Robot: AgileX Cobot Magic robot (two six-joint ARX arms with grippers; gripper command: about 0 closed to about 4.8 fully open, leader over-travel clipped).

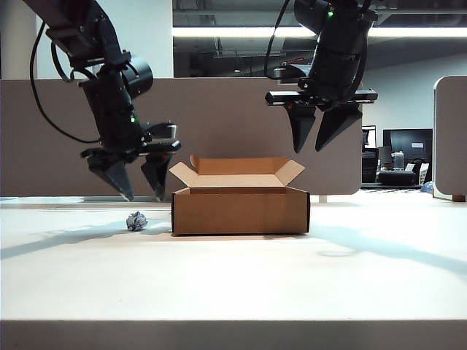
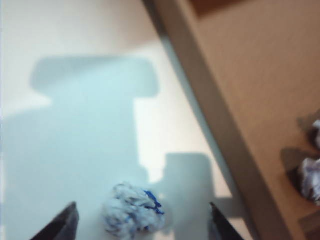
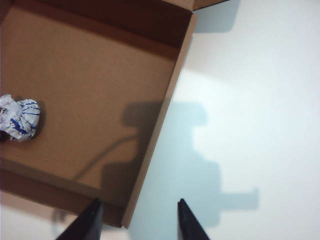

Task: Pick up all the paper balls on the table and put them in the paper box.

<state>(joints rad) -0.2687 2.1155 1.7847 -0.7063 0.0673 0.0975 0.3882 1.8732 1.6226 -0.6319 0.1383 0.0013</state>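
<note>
exterior view: left claw [image 1: 137, 195] wide, tilted above paper ball [image 1: 136, 221]; right claw [image 1: 319, 148] apart, empty, over paper box [image 1: 239, 209].

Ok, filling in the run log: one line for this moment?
left pincer: open, above paper ball on table | right pincer: open, empty, over paper box | two balls boxed

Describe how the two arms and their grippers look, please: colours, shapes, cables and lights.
Both arms are black with bulky housings. The left gripper and the right gripper each have two dark, wedge-shaped fingers tapering to points. A black cable loops beside each arm. Each arm shows a small green light. The right gripper's fingers hang from a flat crossbar.
</note>
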